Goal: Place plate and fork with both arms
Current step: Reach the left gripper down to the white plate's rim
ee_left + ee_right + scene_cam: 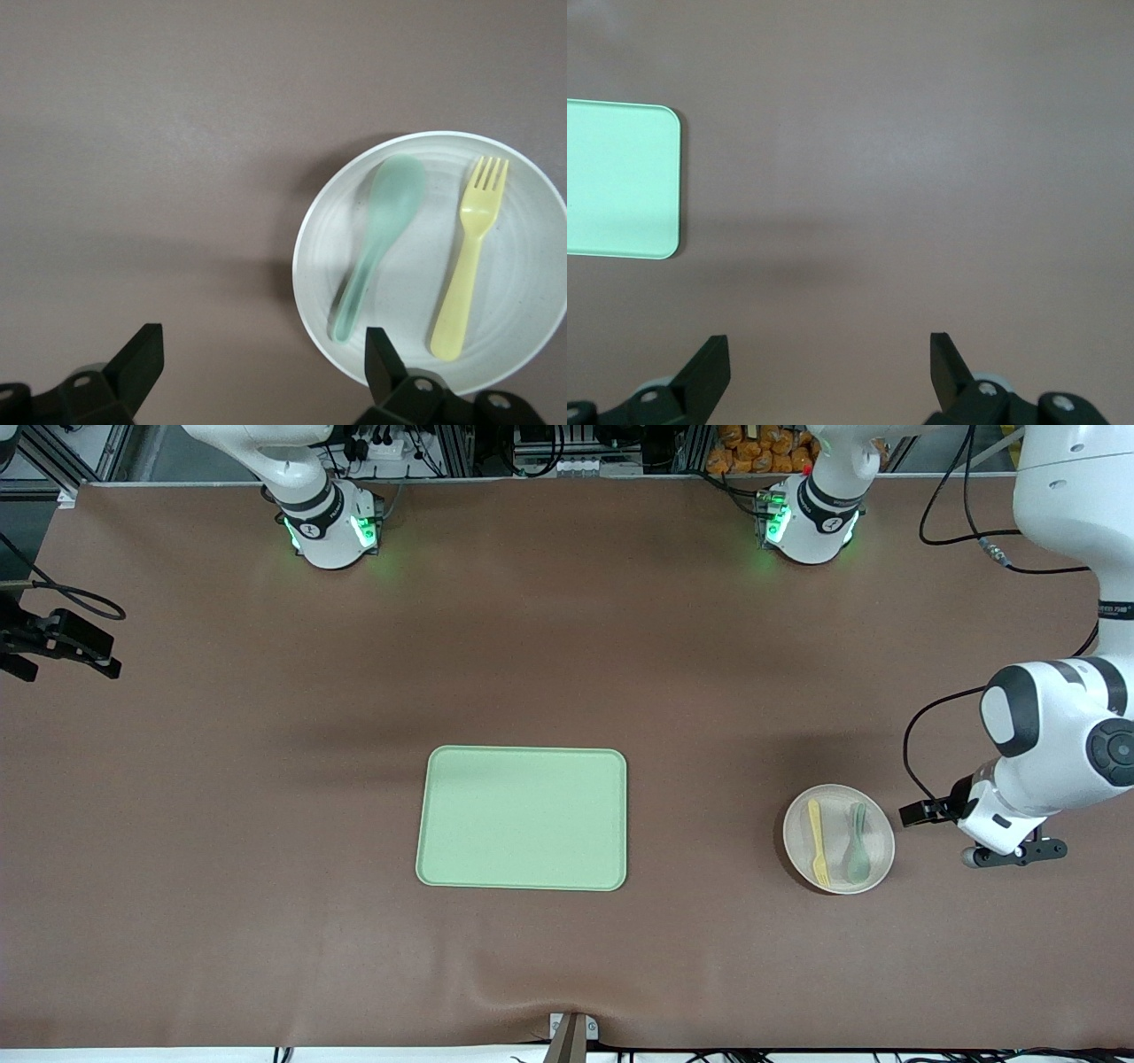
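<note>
The round off-white plastic plate point(431, 261), carrying the pale-yellow plastic fork point(470, 257) and a grey-green spoon point(378, 241), is seen just ahead of the left gripper point(264, 365), jaws released, presumably for approach. The right gripper point(830, 367), jaws released, is held over bare bench point(921, 133), waiting.

The left gripper point(257, 372) is hanging open over the table's left-arm end; the right gripper point(830, 376) is spread open too.

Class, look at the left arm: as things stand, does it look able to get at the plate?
Probably yes. The left gripper hangs open over bare table just beside the plate, toward the left arm's end. Nothing stands between them; only the fork and spoon lie on it.
</note>
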`<state>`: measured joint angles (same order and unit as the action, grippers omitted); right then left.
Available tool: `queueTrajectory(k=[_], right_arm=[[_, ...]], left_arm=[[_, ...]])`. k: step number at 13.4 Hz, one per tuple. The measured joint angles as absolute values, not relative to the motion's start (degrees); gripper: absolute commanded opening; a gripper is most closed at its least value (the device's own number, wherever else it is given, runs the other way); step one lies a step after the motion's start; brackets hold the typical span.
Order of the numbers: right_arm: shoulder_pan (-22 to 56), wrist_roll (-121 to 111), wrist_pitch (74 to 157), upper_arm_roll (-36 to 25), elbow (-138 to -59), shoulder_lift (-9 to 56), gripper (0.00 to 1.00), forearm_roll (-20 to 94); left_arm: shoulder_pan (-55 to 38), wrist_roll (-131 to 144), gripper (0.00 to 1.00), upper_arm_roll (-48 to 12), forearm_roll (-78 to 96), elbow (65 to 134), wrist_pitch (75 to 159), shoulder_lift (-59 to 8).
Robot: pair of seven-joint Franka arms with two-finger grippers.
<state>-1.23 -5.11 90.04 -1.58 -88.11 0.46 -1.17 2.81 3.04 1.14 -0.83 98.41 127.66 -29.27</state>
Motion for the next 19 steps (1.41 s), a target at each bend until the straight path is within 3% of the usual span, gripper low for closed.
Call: queueTrajectory(k=[16,19], right_arm=[[-1.2,-5.1,90.0,-1.6,-88.1,0.5,1.00,-1.2],[-1.2,-5.1,90.0,-1.6,-88.1,0.5,1.00,-1.2]], left_arm=[[2.8,3.0,1.00,1.1,-0.8,97.8,134.2,-36.8],[2.8,3.0,0.77,1.1,-0.8,97.7,135.0,-37.5]])
